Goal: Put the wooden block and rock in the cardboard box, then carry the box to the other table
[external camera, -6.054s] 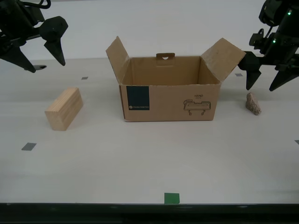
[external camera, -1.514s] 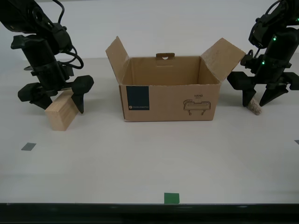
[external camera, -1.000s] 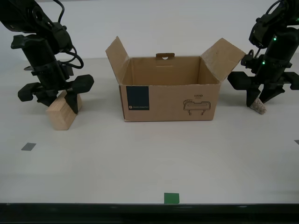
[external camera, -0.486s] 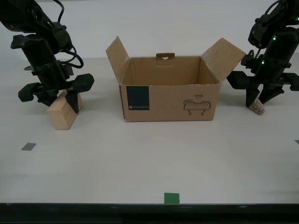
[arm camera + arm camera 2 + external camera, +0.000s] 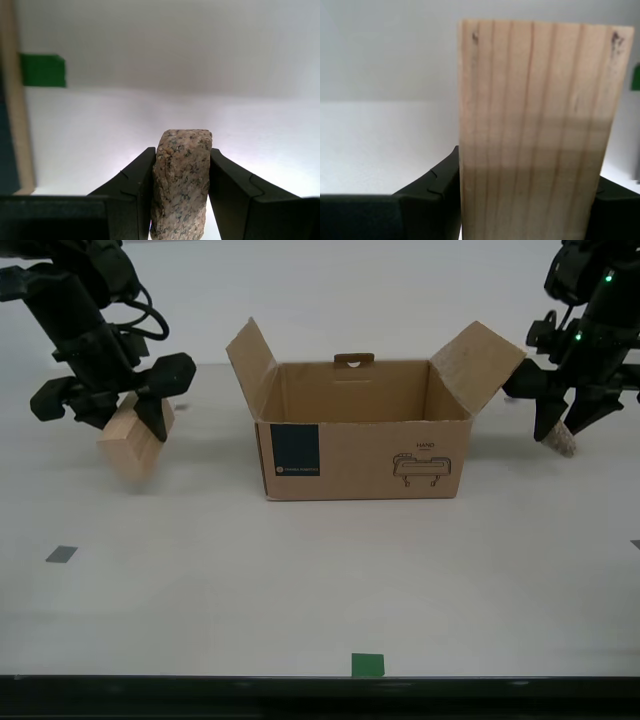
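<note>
The open cardboard box [image 5: 362, 445] stands mid-table with its flaps spread. At the exterior view's left, my second gripper [image 5: 118, 415] is shut on the pale wooden block [image 5: 134, 439], which hangs tilted just above the table; up close the block [image 5: 536, 130] fills the space between the black fingers [image 5: 430, 197]. At the exterior view's right, my first gripper [image 5: 562, 428] is shut on the small beige-pink rock [image 5: 561, 438], lifted off the surface beside the box's flap. The rock [image 5: 181, 187] sits pinched between both fingers [image 5: 132, 182].
The table [image 5: 320, 580] carries a green tape square [image 5: 367, 665] near its front edge and small grey marks [image 5: 61, 554] at the exterior view's left. A green patch [image 5: 42, 70] shows past the rock in the first wrist view.
Both arms have risen: the wooden block has been lifted off the table, and the rock has come up and a little toward the exterior view's right. The box has not moved.
</note>
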### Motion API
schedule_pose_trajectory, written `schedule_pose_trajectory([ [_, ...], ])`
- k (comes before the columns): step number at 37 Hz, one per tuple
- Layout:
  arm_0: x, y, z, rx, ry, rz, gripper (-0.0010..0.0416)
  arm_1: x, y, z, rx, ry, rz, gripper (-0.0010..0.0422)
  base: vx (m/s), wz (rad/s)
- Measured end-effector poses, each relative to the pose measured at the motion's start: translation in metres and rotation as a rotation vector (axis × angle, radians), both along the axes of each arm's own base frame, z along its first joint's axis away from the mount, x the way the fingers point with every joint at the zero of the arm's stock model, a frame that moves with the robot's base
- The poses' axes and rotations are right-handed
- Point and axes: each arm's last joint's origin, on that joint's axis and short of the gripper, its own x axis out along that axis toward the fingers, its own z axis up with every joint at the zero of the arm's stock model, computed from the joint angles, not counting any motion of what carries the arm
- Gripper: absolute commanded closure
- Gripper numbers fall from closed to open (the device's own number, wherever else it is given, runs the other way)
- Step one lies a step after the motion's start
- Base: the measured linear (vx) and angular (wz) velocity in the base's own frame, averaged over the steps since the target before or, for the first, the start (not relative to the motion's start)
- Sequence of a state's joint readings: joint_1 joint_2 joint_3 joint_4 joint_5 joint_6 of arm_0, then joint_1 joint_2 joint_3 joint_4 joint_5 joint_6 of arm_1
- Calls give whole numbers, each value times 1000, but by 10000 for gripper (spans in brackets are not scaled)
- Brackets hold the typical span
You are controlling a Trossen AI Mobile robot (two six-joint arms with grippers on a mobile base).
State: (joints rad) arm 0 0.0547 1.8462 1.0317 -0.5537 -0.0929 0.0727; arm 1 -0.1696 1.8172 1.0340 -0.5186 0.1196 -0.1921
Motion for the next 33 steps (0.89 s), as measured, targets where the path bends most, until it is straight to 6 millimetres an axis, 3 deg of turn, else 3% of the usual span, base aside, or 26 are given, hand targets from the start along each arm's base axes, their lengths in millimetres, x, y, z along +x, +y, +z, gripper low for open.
schedule_pose_trajectory([
  [20,-40,-2,110,24,-292,-20,406,17,-3,95,-4,-132,-55,413,0,0],
  [28,-60,-3,140,31,-392,-21,406,23,-10,129,-14,-197,-93,413,0,0],
  [33,-71,-3,154,69,-440,-4,406,26,-22,149,-120,-237,-161,413,0,0],
])
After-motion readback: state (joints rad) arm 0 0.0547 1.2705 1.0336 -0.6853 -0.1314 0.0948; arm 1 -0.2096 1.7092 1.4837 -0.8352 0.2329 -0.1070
